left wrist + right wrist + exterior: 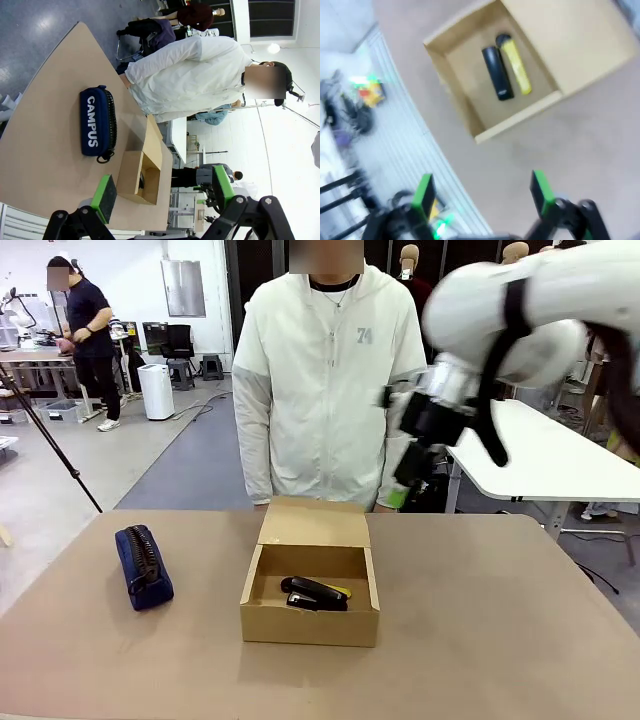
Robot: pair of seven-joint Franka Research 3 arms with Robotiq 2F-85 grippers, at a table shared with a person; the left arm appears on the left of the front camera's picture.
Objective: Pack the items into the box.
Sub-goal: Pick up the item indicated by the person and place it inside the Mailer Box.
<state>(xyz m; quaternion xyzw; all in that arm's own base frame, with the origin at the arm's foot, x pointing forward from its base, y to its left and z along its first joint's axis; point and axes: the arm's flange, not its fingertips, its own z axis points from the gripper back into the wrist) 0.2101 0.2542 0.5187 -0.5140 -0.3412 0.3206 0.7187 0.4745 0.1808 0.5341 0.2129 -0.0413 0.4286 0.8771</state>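
The brown cardboard box (pixel 310 626) stands open at the table's middle, its flap lid folded back toward the person. Inside lie the black stapler (pixel 313 593) and the yellow-and-black utility knife (pixel 341 591), side by side. In the right wrist view the stapler (pixel 497 73) and knife (pixel 515 67) lie in the box (pixel 520 118) below my open, empty right gripper (pixel 482 192). That gripper (pixel 403 485) hangs high just right of the box, blurred. The navy pouch (pixel 143 566) lies left of the box. My left gripper (pixel 162 192) is open and empty, well away from the pouch (pixel 97 122) and the box (pixel 127 175).
A person in a white jacket (pixel 325 380) stands at the far edge, right behind the box. A white table (pixel 540 455) stands beyond at the right. The tan table (pixel 500 620) has bare surface right of the box and along the front.
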